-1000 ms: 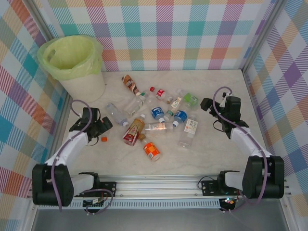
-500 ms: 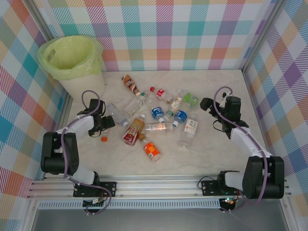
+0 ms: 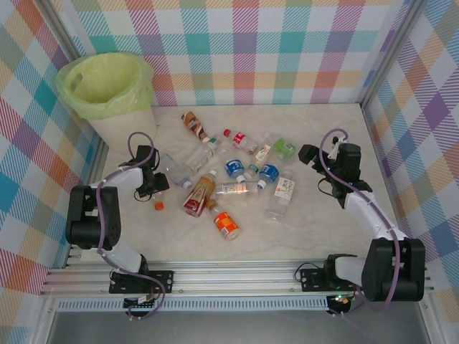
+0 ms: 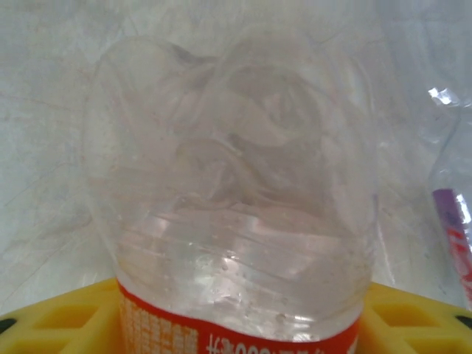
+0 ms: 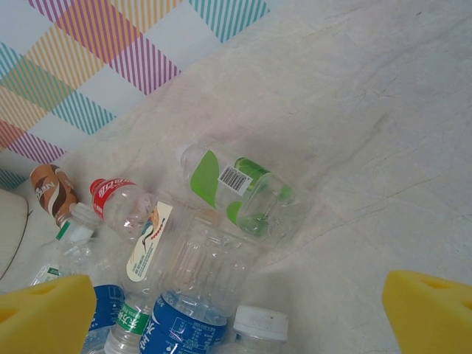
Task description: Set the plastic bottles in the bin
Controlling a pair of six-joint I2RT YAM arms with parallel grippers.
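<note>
Clear bottle [image 4: 236,221] is being pinched between my left fingers [image 4: 55,323]; my right fingers [image 5: 40,310] are hovering spread wide above the table [image 5: 369,110].

Approx 13 plastic bottles [image 3: 226,223], mid scene, count fuzzy where they overlap. 1 bin [image 3: 107,89], far left. 1 orange cap [image 3: 158,206], near left, on the held bottle.

A pale, marble-patterned table [image 3: 315,229] is seen. The white bin [image 3: 133,129] is stood in its far-left corner, plastic bottles [image 3: 233,169] are strewn on their sides across the middle, and the orange cap [image 3: 159,206] of a held bottle is seen beside them.
</note>
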